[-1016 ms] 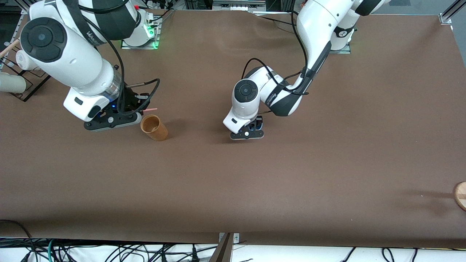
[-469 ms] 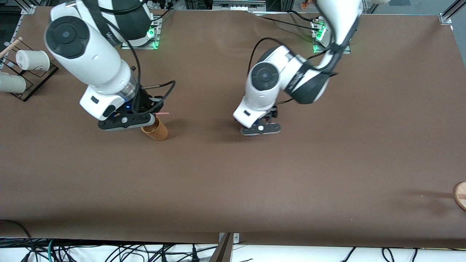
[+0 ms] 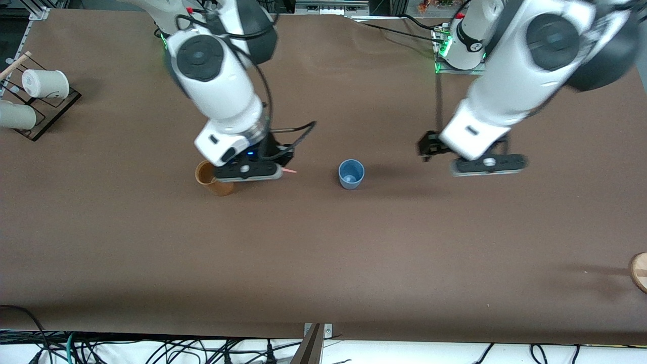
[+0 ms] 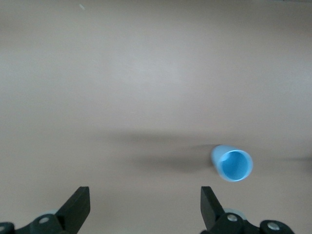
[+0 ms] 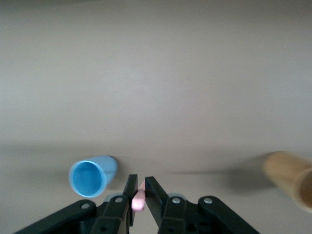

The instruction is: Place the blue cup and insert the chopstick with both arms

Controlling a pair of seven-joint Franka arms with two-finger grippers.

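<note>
The blue cup (image 3: 351, 174) stands upright and alone on the brown table; it also shows in the left wrist view (image 4: 232, 164) and the right wrist view (image 5: 90, 177). My right gripper (image 3: 247, 171) is shut on the pink chopstick (image 3: 289, 172), over the table between the brown cup and the blue cup. In the right wrist view the gripper (image 5: 138, 187) pinches the chopstick (image 5: 139, 199). My left gripper (image 3: 488, 165) is open and empty, in the air toward the left arm's end from the blue cup, its fingers (image 4: 78, 208) wide apart.
A tan-brown cup (image 3: 211, 180) stands partly under my right gripper and shows in the right wrist view (image 5: 290, 178). A black rack (image 3: 43, 112) with white cups (image 3: 44, 83) sits at the right arm's end. A round wooden piece (image 3: 639, 271) lies at the left arm's end.
The left gripper has let go of the blue cup, risen and swung toward the left arm's end. The right gripper has carried the chopstick past the brown cup toward the blue cup.
</note>
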